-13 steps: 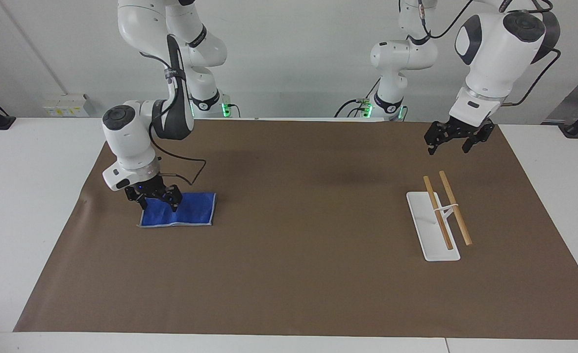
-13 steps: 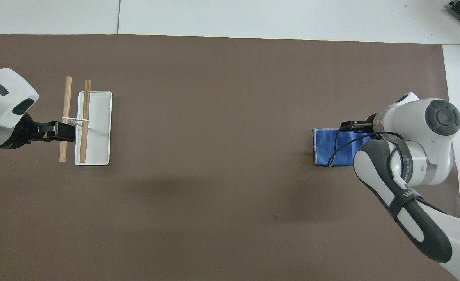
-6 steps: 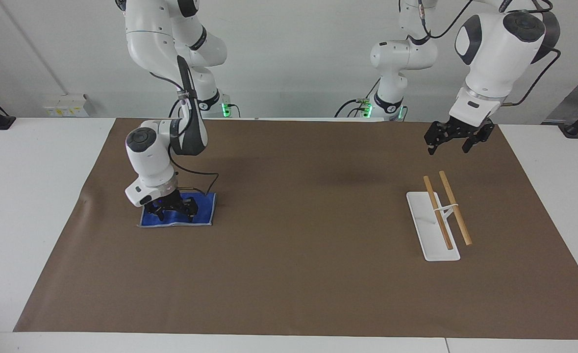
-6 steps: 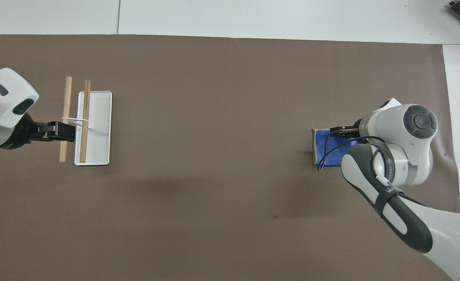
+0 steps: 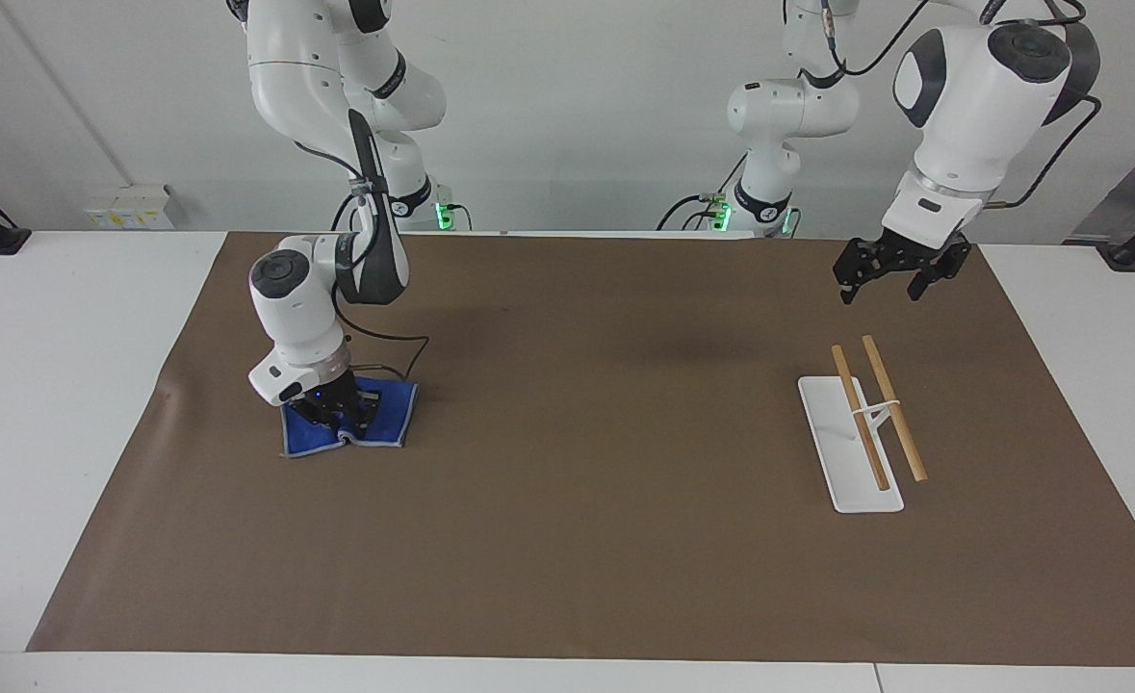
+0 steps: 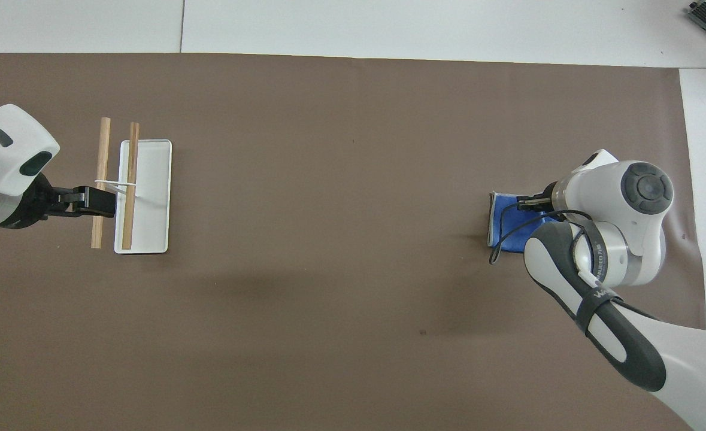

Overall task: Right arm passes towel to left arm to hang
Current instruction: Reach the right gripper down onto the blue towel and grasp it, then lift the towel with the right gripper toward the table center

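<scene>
The blue towel [image 5: 389,412] lies on the brown mat [image 5: 577,481] toward the right arm's end, bunched up at its middle. My right gripper [image 5: 336,416], with a blue light at its base, stands down on the towel and is closing on a pinch of the cloth. In the overhead view the right gripper [image 6: 529,202] and wrist cover most of the towel [image 6: 501,224]. My left gripper [image 5: 880,281] waits open and empty in the air, over the mat beside the rack; in the overhead view the left gripper [image 6: 98,200] covers one rod.
A white rack base [image 5: 832,433] with two wooden rods [image 5: 889,404] on a wire stand sits toward the left arm's end; it also shows in the overhead view [image 6: 152,197]. A black cable [image 5: 403,351] loops from the right wrist.
My right gripper came down onto the towel and is closing on it. The cloth has drawn in and bunched under the fingers. The left arm has not moved.
</scene>
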